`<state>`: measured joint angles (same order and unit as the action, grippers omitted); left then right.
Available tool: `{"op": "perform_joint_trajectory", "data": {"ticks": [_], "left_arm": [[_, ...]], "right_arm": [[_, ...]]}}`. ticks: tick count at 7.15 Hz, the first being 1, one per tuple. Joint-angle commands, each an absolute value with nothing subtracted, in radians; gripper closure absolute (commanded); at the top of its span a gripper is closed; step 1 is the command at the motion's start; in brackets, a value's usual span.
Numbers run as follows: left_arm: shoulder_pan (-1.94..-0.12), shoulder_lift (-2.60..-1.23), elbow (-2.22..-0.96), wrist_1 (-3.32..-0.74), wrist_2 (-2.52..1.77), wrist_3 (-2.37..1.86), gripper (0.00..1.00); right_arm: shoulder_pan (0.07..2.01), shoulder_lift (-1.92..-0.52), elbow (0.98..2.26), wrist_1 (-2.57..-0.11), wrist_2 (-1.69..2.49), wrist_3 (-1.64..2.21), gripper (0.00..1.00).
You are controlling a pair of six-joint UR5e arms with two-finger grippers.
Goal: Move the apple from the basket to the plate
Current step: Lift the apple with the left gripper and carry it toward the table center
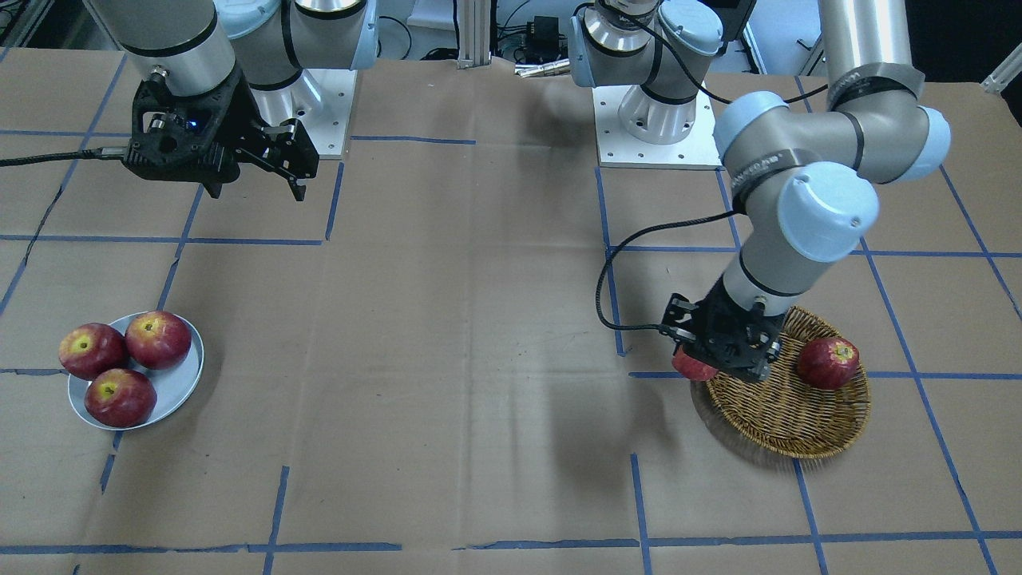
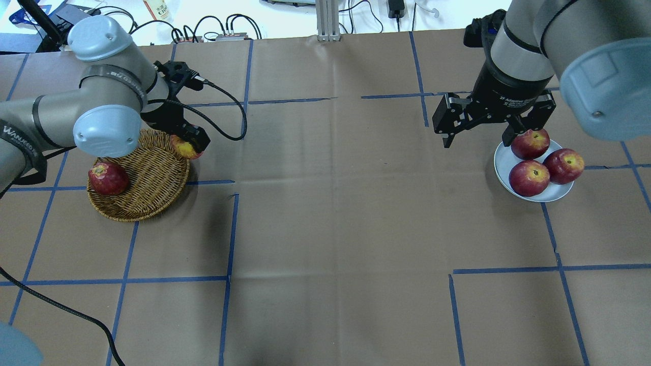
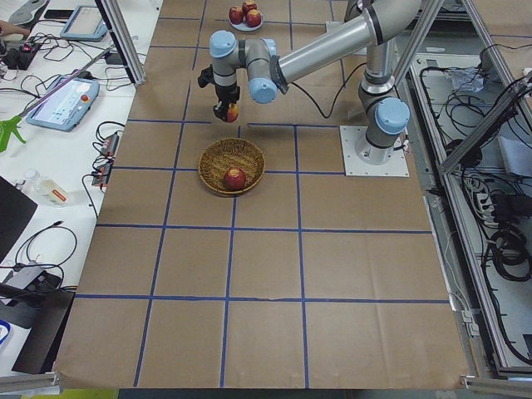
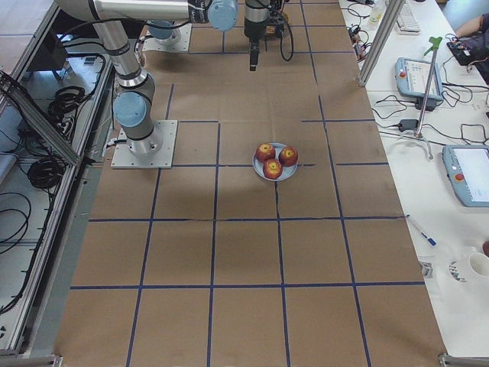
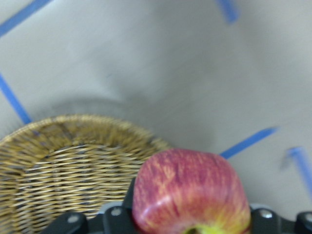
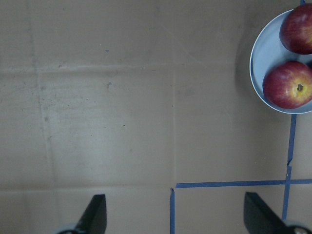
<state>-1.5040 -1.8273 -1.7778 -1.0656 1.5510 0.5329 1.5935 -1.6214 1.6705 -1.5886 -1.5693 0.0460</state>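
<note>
The streaky pinkish-red apple with yellow near the stem is held in my left gripper, which is shut on it. It hangs above the table just past the rim of the woven wicker basket, as the front view also shows. The pale grey-blue plate lies at the far right with three dark red apples on it. My right gripper is open and empty, raised above the table just left of the plate.
One dark red apple lies in the basket. The plate's three apples fill most of it. Brown paper with blue tape lines covers the table between basket and plate.
</note>
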Motion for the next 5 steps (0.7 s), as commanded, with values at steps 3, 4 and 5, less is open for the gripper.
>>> {"op": "perform_joint_trajectory", "data": {"ticks": [3,4,5], "left_arm": [[-1.800,-1.918,-1.750,-1.022,1.542,0.102,0.54],[-1.843,-1.965,-1.723,-0.984,1.543,0.082,0.53],[-1.880,-2.027,-1.673,-0.968,1.540,0.062,0.53]], "right_arm": [[1.594,-1.621,1.671,-1.589,-1.569,0.046,0.00],[1.594,-1.621,1.671,-1.589,-1.569,0.046,0.00],[1.594,-1.621,1.671,-1.589,-1.569,0.046,0.00]]}}
